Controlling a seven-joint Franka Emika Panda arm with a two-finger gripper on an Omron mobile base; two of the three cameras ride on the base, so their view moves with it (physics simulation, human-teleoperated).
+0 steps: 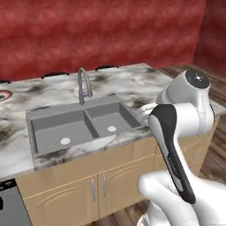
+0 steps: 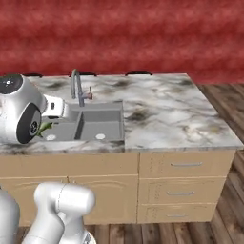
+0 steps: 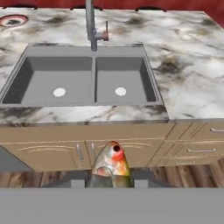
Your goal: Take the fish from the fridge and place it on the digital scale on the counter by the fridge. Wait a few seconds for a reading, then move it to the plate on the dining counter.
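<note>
In the hand view the fish [image 3: 111, 164] pokes up head first, olive with yellowish tints. My gripper [image 3: 110, 178] is shut on it, hanging in front of the cabinet below the dining counter [image 3: 192, 78]. From the right base view a green bit of the fish [image 2: 45, 128] shows beside my arm, over the sink's near edge. The plate [image 3: 13, 20], red-rimmed, sits on the counter's far left corner, and its edge [image 1: 3, 95] shows in the left base view. The fridge and the digital scale are out of view.
A double steel sink [image 1: 75, 123] with a tall faucet [image 1: 84, 86] is set into the marble top. Beige cabinet doors [image 1: 99, 187] and drawers [image 2: 186, 164] stand below it. A red wall runs behind. A grey appliance front [image 1: 9, 205] is at lower left.
</note>
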